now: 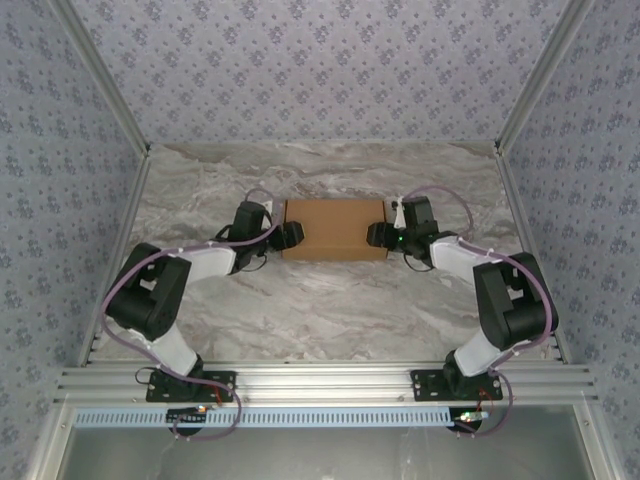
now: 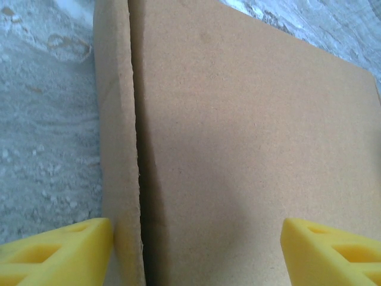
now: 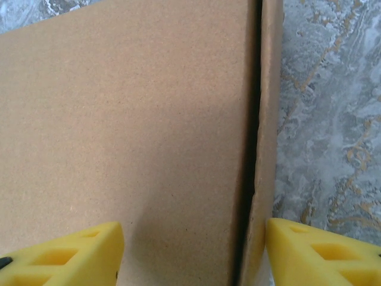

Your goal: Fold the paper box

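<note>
The paper box (image 1: 335, 228) is a plain brown cardboard mailer lying shut and flat in the middle of the table. My left gripper (image 1: 290, 236) is at its left end and my right gripper (image 1: 378, 236) at its right end. In the left wrist view the lid (image 2: 250, 131) lies between my left gripper's (image 2: 196, 232) spread yellow fingers (image 2: 65, 250), and a dark slit parts it from a side wall (image 2: 116, 149). In the right wrist view my right gripper (image 3: 193, 232) is also open over the lid (image 3: 131, 119), one finger (image 3: 315, 250) next to the side wall (image 3: 268, 137).
The marble table (image 1: 330, 310) is hemmed in by patterned walls (image 1: 60, 200) on the left, right and back. An aluminium rail (image 1: 320, 382) with both arm bases runs along the near edge. Bare tabletop lies in front of and behind the box.
</note>
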Motion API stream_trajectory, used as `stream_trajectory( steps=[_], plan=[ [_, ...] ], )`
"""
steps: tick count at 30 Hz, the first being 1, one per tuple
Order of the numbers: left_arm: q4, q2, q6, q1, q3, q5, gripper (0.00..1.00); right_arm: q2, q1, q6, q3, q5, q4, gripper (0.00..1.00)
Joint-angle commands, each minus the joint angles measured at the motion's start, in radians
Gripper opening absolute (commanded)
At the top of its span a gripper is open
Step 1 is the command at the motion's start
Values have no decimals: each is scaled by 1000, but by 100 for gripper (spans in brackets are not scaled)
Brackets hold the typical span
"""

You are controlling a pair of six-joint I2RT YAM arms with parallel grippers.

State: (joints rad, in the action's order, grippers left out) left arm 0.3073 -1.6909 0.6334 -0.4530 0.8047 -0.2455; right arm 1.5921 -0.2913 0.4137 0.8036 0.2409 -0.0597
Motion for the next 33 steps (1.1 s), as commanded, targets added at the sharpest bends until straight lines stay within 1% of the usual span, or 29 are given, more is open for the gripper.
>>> stream_trajectory(
  steps=[1,6,10,15,20,23,26,30,31,33],
  plan=[
    [20,-40,4,13,59,-48,74,46,-2,22,56,29,-34,65],
    [27,-92,19,52,107,-60,73,121,8,20,130,32,-20,65],
    [38,-91,28,72,111,-57,74,127,20,1,161,18,6,70],
    [23,-61,16,84,111,-30,77,62,31,-44,170,-45,58,80],
    [-8,11,-24,88,97,13,78,-42,29,-93,171,-93,120,84],
    [-19,83,-56,88,65,50,79,-127,8,-150,160,-171,159,85],
    [-48,171,-118,86,28,113,81,-226,-36,-217,140,-287,193,87],
    [-86,299,-225,80,-45,275,86,-376,-101,-290,89,-486,230,97],
    [-84,333,-246,79,-67,318,87,-416,-110,-305,71,-526,234,99],
    [-71,393,-277,79,-110,383,89,-489,-115,-319,36,-574,232,99]
  ],
)
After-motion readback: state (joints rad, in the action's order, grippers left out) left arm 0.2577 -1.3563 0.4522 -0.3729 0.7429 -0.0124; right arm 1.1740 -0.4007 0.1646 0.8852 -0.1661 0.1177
